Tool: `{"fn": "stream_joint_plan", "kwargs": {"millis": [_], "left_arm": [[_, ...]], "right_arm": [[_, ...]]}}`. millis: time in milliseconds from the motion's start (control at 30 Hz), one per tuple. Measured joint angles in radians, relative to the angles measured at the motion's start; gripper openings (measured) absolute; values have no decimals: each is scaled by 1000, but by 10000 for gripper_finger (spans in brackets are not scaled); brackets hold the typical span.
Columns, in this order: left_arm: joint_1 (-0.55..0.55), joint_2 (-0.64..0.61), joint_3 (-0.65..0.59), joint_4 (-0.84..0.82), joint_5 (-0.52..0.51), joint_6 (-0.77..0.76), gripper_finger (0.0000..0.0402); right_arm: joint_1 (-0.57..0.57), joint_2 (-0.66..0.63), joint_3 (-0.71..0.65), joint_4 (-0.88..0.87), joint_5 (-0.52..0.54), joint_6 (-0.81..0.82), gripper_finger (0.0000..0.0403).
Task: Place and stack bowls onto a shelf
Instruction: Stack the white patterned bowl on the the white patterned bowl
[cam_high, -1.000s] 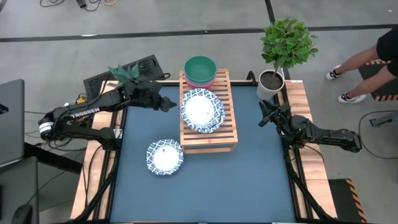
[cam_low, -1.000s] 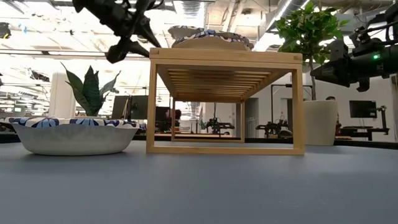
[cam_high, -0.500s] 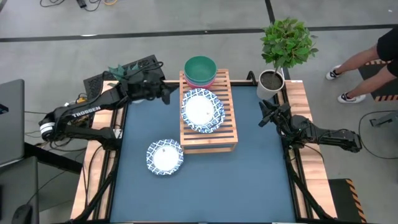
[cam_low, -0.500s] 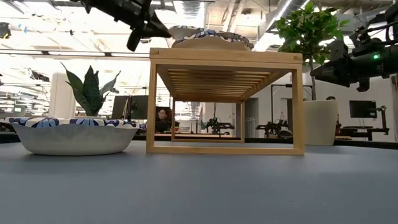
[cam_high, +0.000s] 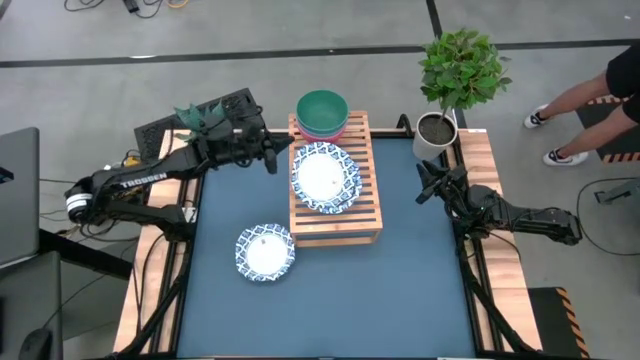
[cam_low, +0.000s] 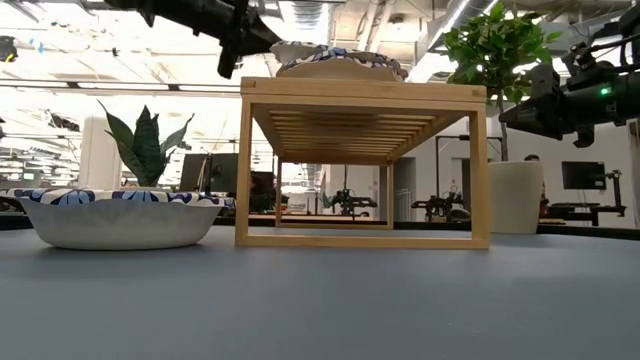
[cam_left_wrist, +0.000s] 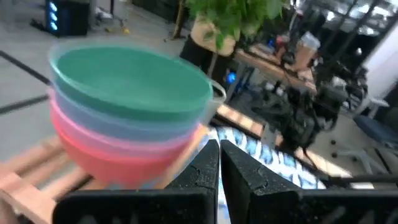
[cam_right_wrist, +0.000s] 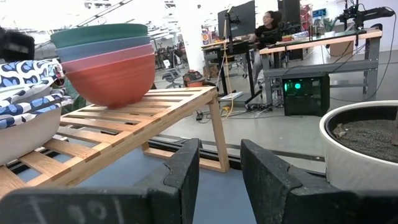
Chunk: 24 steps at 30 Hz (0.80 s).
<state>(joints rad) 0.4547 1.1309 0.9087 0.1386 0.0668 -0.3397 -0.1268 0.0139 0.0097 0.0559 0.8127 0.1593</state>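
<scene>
Left claw (cam_high: 270, 158) pinched shut, empty, hanging above the table (cam_high: 400, 290) just off the shelf's (cam_high: 365, 205) left side, near its far end. In the left wrist view its fingers (cam_left_wrist: 202, 168) sit together, pointing at the stacked bowls. Teal bowl (cam_high: 322, 108) nested on a pink bowl (cam_high: 318, 133) at the shelf's far end, a bluish rim visible between them in the wrist views. Two stacked patterned bowls mid-shelf, just in front of the stack. Third patterned bowl (cam_high: 265, 251) on the table, left of the shelf's near corner. Right claw (cam_high: 424, 190) parted, empty, right of the shelf, near a potted plant (cam_high: 455, 75).
</scene>
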Motion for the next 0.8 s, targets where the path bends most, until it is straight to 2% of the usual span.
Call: {"fn": "stream_joint_plan", "kwargs": {"millis": [300, 800], "left_arm": [[-18, 35, -90, 161, 3, 26, 0], [-22, 80, -95, 46, 14, 10, 0]], "right_arm": [[0, 0, 0, 0, 0, 0, 143], [0, 0, 0, 0, 0, 8, 143]]}}
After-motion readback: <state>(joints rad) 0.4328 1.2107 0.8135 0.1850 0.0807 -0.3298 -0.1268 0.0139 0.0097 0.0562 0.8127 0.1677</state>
